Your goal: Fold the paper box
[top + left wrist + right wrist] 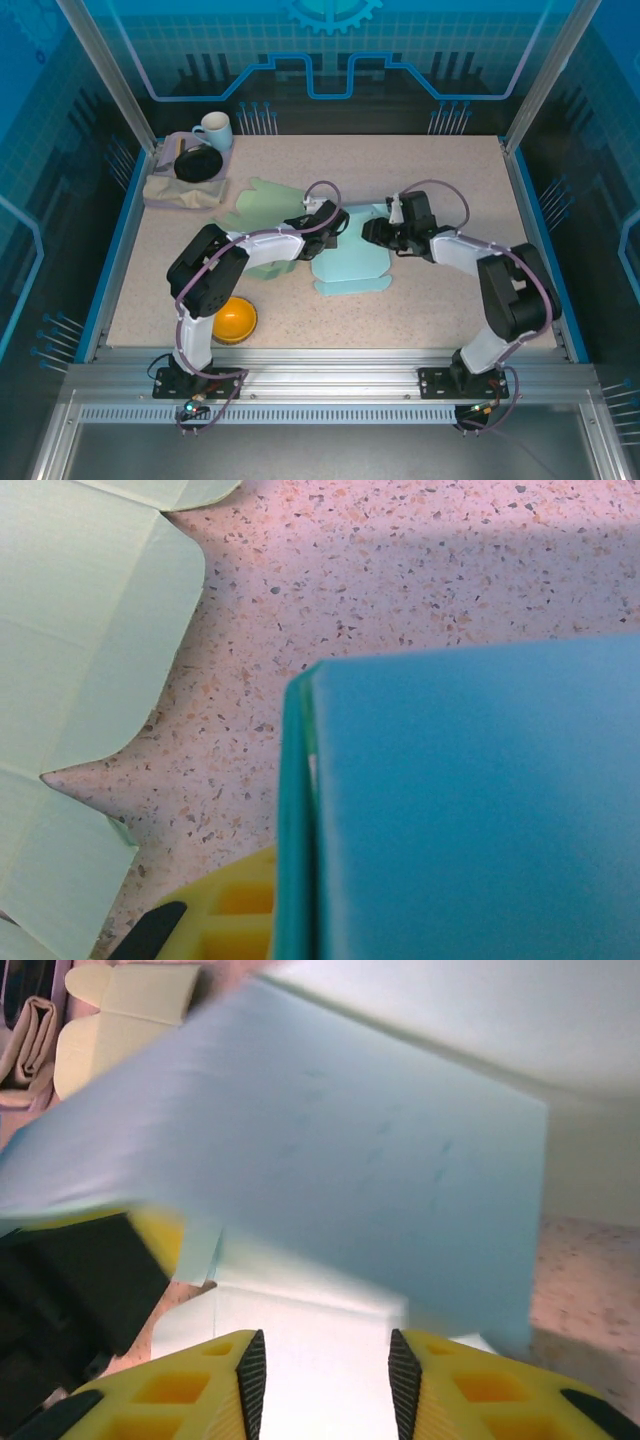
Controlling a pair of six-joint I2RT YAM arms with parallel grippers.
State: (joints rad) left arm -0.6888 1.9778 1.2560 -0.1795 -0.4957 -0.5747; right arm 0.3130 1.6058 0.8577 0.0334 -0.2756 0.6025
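The light blue paper box (350, 270) lies partly folded in the middle of the table, one flap raised between the two grippers. My left gripper (338, 225) is shut on that raised flap. In the left wrist view the blue panel (480, 800) stands edge-on against my yellow finger (225, 920). My right gripper (372, 232) faces it from the right and is open. In the right wrist view its fingertips (327, 1385) stand apart over a pale panel of the box, with the tilted blue flap (330, 1150) above them and nothing between them.
A pale green paper blank (262, 205) lies flat behind the left arm, close to the box. At the back left are a mug (213, 130), a black dish (198, 163) and a folded cloth (180, 190). An orange bowl (234, 320) sits by the left arm's base.
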